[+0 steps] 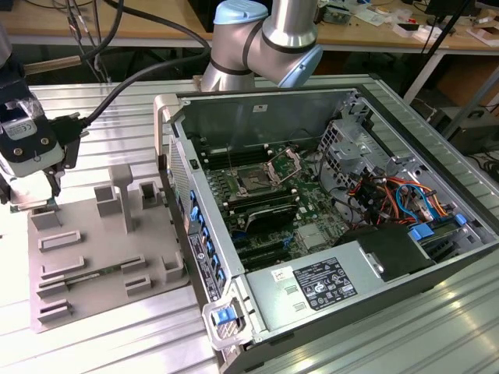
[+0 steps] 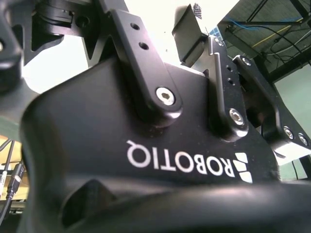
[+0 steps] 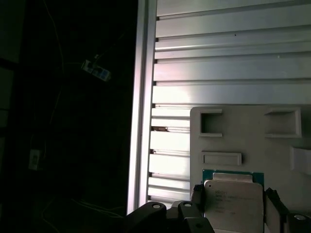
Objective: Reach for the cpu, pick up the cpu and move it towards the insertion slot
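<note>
Pick-up step: the hand (image 3: 233, 198) appears to pinch the cpu (image 3: 233, 206). The insertion slot (image 1: 256, 183), toward three o'clock in the exterior view, demands a level carry.

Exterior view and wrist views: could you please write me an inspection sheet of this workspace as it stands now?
Surface: ribbed aluminium table, carrying a grey plastic tray with raised frames and an open metal computer case.
Job's things: small square silvery cpu with greenish rim over the tray's corner; dark square insertion slot in the green board, its metal frame apparently raised.
Clutter: small loose items on the bench behind.
Grippers: black gripper at the cpu, at the exterior view's left, well apart from the slot; cpu held.
Cables: black cable to the wrist; orange and blue cables inside the case.
Surroundings: wooden bench.
</note>
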`<state>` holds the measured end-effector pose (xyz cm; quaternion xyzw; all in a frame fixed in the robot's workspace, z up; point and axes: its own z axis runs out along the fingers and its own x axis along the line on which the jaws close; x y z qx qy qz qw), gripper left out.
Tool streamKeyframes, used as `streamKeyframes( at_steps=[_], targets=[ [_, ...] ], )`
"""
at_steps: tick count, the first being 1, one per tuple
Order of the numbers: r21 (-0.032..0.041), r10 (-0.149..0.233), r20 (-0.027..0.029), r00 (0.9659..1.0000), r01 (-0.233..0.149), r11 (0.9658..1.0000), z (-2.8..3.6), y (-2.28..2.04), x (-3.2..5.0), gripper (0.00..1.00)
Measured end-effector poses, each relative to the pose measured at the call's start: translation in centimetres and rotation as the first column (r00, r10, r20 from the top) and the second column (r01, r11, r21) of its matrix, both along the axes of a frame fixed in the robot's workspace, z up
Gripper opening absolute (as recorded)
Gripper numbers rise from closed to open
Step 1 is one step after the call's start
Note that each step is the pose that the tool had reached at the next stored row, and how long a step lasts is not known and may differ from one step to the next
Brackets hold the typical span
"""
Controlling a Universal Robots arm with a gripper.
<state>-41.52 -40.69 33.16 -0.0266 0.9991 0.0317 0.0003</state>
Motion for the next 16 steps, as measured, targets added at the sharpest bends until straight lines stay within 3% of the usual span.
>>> streamKeyframes(
  at_steps=[16],
  targets=[
    [0.0092,0.000,-0.0001,1.0000,0.000,1.0000,0.44,0.00,0.00,0.55]
  ],
)
